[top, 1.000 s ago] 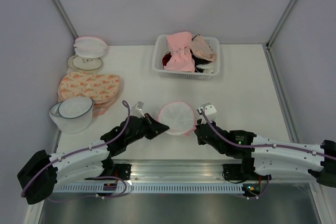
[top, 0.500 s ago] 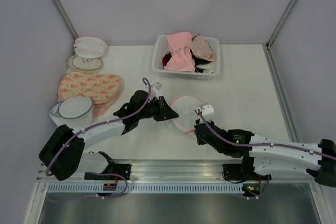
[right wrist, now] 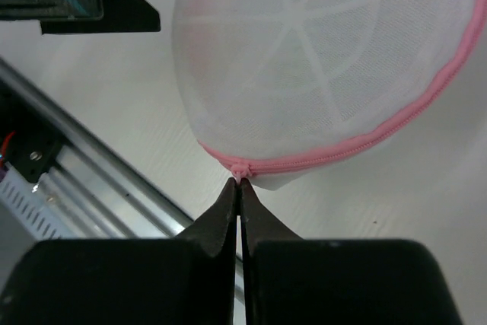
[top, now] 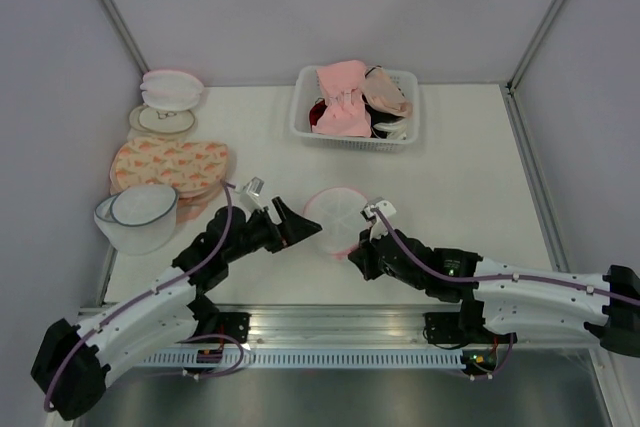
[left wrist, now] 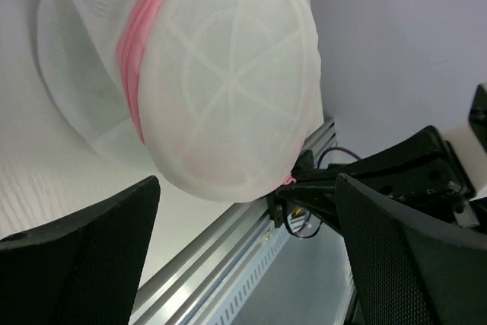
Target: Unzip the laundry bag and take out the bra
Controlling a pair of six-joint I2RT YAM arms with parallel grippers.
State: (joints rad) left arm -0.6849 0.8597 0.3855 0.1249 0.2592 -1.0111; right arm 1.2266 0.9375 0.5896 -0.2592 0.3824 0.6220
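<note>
With the left gripper [top: 297, 226] wide open beside the laundry bag [right wrist: 327, 58], the right gripper [right wrist: 240, 185], seemingly pinching just the tip of the zipper pull [right wrist: 240, 168], may slip off.

**Room right and far; left crowded**

The left fingers [left wrist: 84, 256], spread wide, flank the bag [top: 338, 213] on its left; the right fingers [right wrist: 221, 224] pinch its near rim. Bare worktop [top: 470, 167] lies to its right and beyond. A basket [top: 300, 119] blocks the far middle; flat bags [top: 170, 165] and a mesh dome [top: 145, 217] crowd the left edge.
</note>
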